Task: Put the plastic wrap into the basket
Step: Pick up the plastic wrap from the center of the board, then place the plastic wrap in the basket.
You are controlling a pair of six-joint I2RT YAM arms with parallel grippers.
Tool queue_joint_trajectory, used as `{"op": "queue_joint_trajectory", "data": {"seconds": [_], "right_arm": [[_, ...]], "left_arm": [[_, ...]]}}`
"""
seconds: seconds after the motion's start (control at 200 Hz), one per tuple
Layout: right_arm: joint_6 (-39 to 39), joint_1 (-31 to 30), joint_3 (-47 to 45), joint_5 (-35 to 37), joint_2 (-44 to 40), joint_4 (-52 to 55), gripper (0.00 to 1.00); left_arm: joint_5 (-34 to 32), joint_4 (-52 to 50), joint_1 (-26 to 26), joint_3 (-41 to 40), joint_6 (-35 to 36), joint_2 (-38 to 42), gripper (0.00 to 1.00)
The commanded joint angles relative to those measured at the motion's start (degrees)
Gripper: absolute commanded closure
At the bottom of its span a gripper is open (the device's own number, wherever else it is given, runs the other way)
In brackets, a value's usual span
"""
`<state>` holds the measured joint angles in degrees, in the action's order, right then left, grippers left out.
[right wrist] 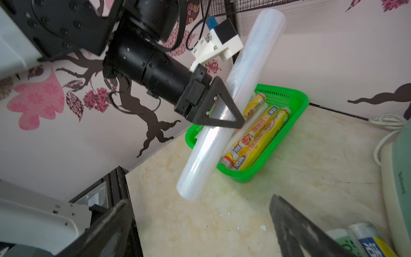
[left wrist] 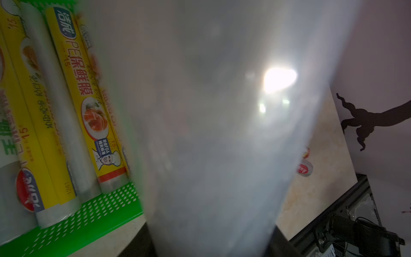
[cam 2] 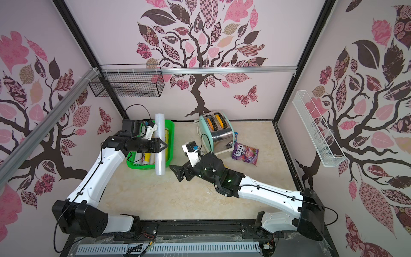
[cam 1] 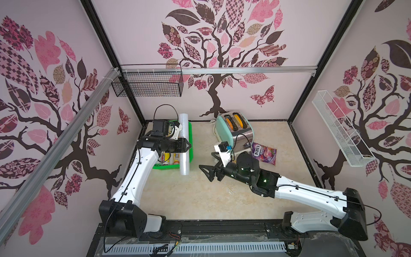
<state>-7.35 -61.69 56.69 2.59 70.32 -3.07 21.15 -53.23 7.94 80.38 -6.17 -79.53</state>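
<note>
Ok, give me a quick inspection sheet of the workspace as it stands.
Surface: beige tabletop, a few white crumbs.
Job's things: clear roll held tilted over the green basket, near end overhanging; yellow rolls inside; more rolls on the table beside the toaster.
Clutter: toaster, purple candy bag.
End effectors: left end effector shut on the clear roll; right end effector open, empty.
Cables: white toaster cord on the table.
Surroundings: black wire basket, white wire rack on walls.
</note>
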Motion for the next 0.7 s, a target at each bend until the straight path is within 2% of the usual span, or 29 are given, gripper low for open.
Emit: {"op": "queue_joint_trajectory", "data": {"seconds": [0.0,0.205,0.42,0.695], "right_arm": [[4.4,-0.3,-1.4,0.4,-3.3,8.6,0.01],[1.8,-0.2,-4.1,4.0,-6.1,12.6,0.01],[3.5,-0.2,-4.9,5.5,-7.6,18.2,0.01],[2.8,-0.3,-5.8,9.2,-9.8,24.0,0.01]], "left_arm": [[-7.2,-0.1,-0.5,4.5,3.1,-1.3,0.53],[-13.5,-4.4,-1.0,11.3,3.7,-7.7,0.53],[-19.5,-5.3,-1.5,16.4,4.8,-15.4,0.53],[-22.5,-4.0,-5.2,21.9,4.7,-27.0,0.54]]}}
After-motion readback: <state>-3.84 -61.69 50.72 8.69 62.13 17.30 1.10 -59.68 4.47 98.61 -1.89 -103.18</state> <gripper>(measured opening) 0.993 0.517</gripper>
